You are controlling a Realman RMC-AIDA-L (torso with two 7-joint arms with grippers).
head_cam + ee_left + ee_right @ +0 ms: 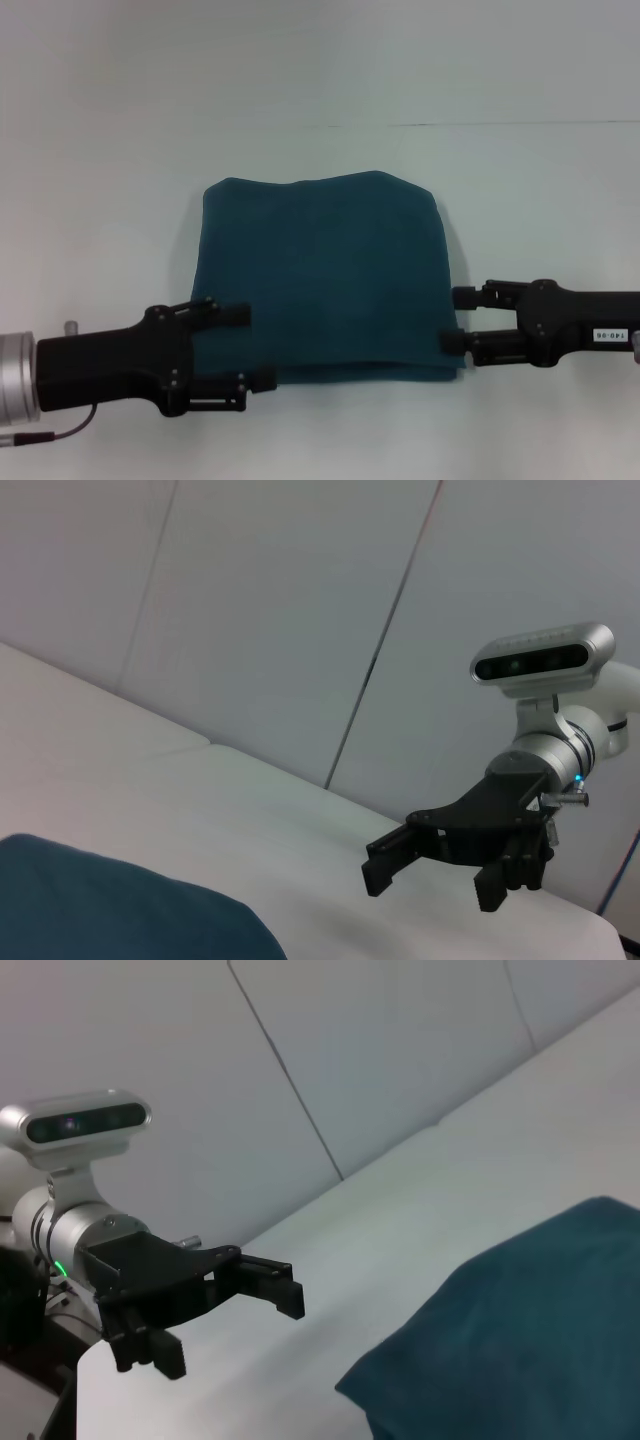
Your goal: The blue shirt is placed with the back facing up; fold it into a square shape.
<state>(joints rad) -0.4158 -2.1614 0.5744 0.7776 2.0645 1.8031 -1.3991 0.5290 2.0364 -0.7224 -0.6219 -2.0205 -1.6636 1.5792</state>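
The blue shirt [325, 280] lies folded into a rough square, plain side up, in the middle of the white table [120, 200]. My left gripper [245, 347] is at the shirt's near left corner, open, its fingers overlapping the cloth edge in the head view. At the shirt's near right edge my right gripper [457, 318] stands open too. The left wrist view shows the shirt's edge [110, 910] and the right gripper [437, 880] open and empty. In the right wrist view the shirt [520, 1330] and the left gripper [225, 1325] show, the gripper open and holding nothing.
Bare white tabletop surrounds the shirt on all sides. A seam [450, 124] runs across the table's far part. Grey wall panels [300, 600] stand behind the table.
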